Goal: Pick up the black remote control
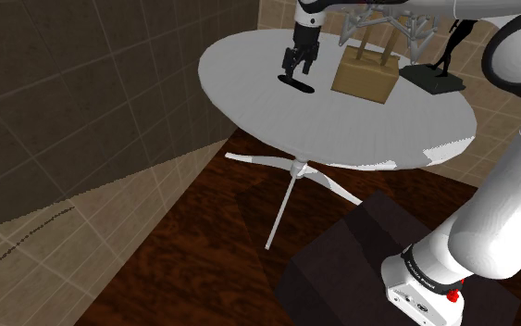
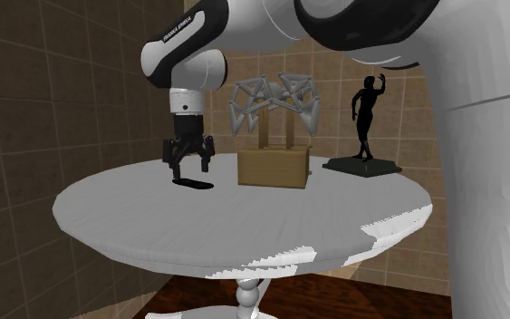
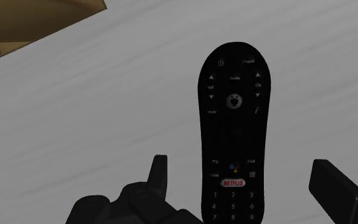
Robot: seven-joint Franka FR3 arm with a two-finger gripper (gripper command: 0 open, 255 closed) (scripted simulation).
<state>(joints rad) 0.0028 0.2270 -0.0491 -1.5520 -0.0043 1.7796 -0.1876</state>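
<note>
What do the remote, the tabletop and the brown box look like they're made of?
The remote looks like matte black plastic: smooth moulded body, pale printed labels, a red Netflix button. The tabletop is pale grey with faint streaks, perhaps painted wood or stone. The box is flat tan, possibly wood or cardboard, with no clear grain.

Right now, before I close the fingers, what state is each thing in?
black remote: lying flat on the table, buttons up, not held.
gripper: open, straddling the black remote without touching it.
tan box: upright on the table, apart from the black remote.
grey sculpture: standing on the tan box.
black figurine: upright on its dark base.
</note>
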